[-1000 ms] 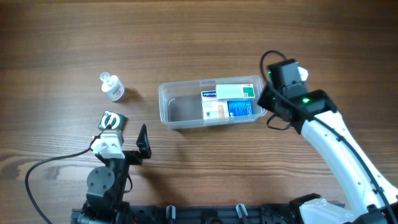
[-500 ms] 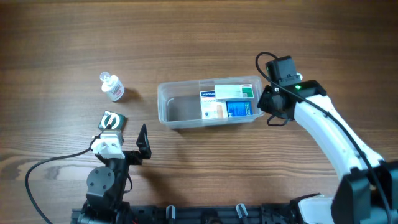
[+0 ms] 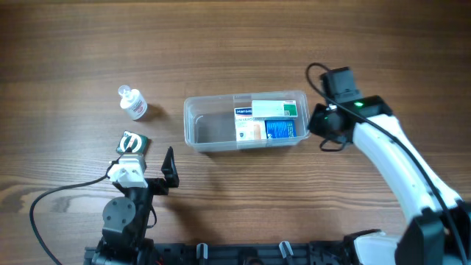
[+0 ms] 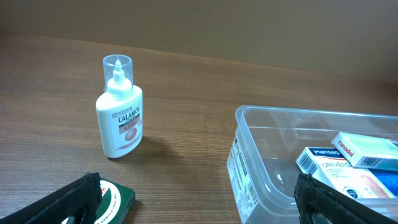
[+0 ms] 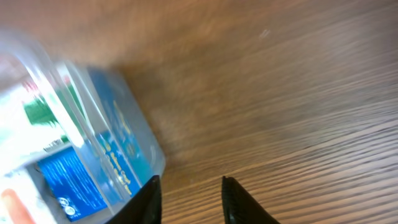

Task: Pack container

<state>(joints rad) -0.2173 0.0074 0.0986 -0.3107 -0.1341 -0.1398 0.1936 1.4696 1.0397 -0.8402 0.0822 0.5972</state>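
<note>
The container [image 3: 208,129] is a clear tub at the table's middle, holding a white-and-green box [image 3: 277,109], a blue box [image 3: 284,129] and a white-and-orange box [image 3: 249,132] in its right half. It also shows in the left wrist view [image 4: 250,163] and the right wrist view [image 5: 140,146]. My right gripper [image 3: 318,124] is slightly open and empty just beyond the tub's right end, its fingers [image 5: 189,199] low over the wood with one finger beside the wall. My left gripper [image 3: 151,156] is wide open and empty [image 4: 199,208] near the front left.
A white Calamine bottle [image 3: 133,104] stands upright at the left, also in the left wrist view [image 4: 119,115]. A flat green box [image 3: 135,141] lies by the left gripper's left finger [image 4: 118,198]. Bare wood surrounds the tub.
The container has slid a little to the left, with the right gripper staying at its right end. The left arm, bottle and green box have not moved.
</note>
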